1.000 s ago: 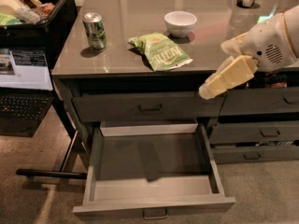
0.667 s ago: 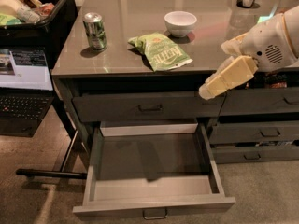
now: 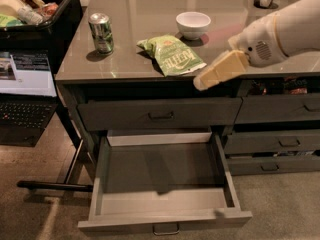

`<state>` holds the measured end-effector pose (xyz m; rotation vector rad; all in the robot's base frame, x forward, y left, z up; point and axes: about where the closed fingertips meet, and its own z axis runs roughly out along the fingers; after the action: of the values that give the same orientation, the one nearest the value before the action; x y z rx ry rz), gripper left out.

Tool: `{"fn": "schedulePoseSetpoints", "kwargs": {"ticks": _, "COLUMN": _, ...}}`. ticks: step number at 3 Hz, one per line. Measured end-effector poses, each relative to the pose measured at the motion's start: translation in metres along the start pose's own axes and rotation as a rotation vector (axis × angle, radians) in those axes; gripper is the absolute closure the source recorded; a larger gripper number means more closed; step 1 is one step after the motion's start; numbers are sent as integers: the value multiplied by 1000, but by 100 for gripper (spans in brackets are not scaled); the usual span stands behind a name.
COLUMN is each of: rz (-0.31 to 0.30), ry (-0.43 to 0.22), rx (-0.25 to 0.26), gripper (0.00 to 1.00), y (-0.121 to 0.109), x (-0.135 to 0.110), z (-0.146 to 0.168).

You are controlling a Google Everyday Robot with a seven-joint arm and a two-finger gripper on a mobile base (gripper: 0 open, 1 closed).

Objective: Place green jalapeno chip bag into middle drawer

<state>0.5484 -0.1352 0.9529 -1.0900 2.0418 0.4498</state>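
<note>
The green jalapeno chip bag (image 3: 172, 56) lies flat on the grey countertop, between the soda can and the white bowl. The middle drawer (image 3: 162, 170) is pulled out wide below the counter, and its light grey floor holds nothing. Its front with the small handle (image 3: 166, 229) is at the bottom of the view. My gripper (image 3: 201, 82) reaches in from the right on a white arm (image 3: 285, 31). It hangs at the counter's front edge, just right of and below the bag, and does not touch it.
A green-and-silver soda can (image 3: 101, 31) stands at the counter's left. A white bowl (image 3: 193, 24) sits behind the bag. The shut top drawer (image 3: 160, 114) is above the open one, with narrower drawers (image 3: 280, 144) to the right. A laptop (image 3: 25, 84) and a black bin (image 3: 30, 6) are at the left.
My gripper has moved left and slightly up, closer to the chip bag. The bag, the can and the drawer have not moved.
</note>
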Motion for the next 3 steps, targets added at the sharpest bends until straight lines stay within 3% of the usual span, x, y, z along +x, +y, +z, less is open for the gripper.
{"fn": "schedulePoseSetpoints", "kwargs": {"ticks": 1, "rz": 3, "ry": -60, "rx": 35, "gripper": 0, "y": -33, "x": -30, "z": 46}}
{"fn": "schedulePoseSetpoints", "kwargs": {"ticks": 3, "rz": 5, "ry": -97, "rx": 121, "gripper": 0, "y": -89, "x": -65, "z": 140}}
